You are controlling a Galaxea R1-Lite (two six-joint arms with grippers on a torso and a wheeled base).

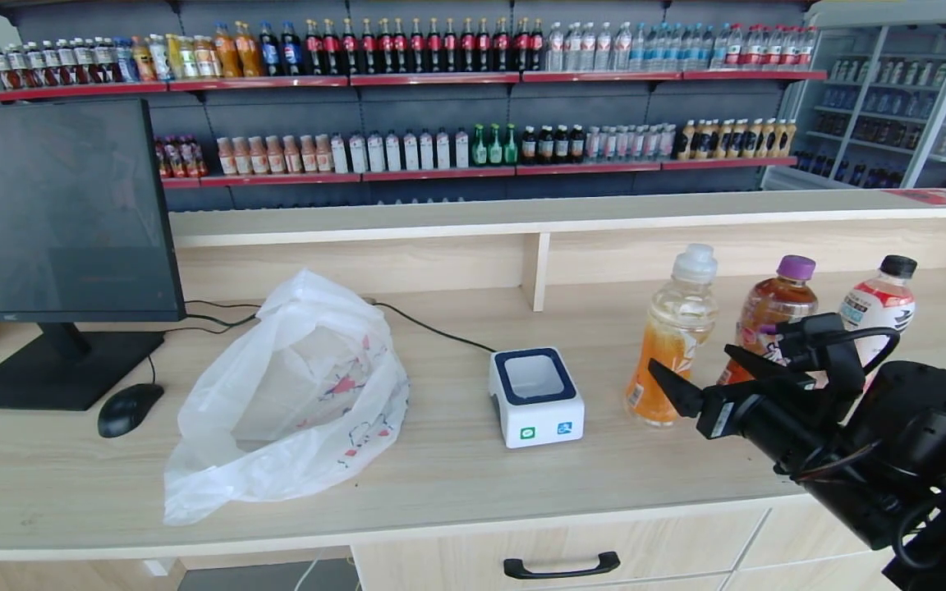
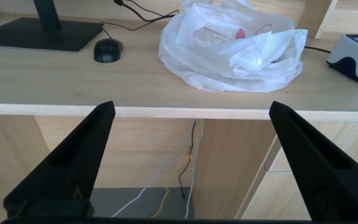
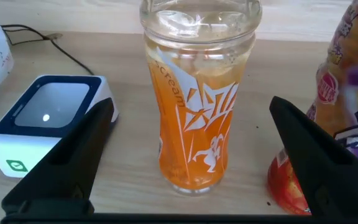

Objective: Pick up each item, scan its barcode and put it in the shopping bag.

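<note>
An orange drink bottle (image 1: 674, 336) with a white cap stands upright on the wooden counter (image 1: 456, 460), right of the white barcode scanner (image 1: 535, 396). Beside it stand a purple-capped tea bottle (image 1: 773, 308) and a black-capped white bottle (image 1: 879, 308). My right gripper (image 1: 691, 365) is open just in front of the orange bottle (image 3: 197, 124), which sits centred between its fingers (image 3: 73, 162) without touching them. The white plastic shopping bag (image 1: 292, 394) lies open left of the scanner. My left gripper (image 2: 191, 109) is open and empty, low before the counter's front edge, facing the bag (image 2: 232, 46).
A dark monitor (image 1: 54, 213) and a black mouse (image 1: 128, 408) occupy the counter's left end. A raised shelf with an upright divider (image 1: 534, 271) runs along the back. A drawer handle (image 1: 561, 566) sits below the front edge. The scanner's cable (image 1: 432, 328) trails behind the bag.
</note>
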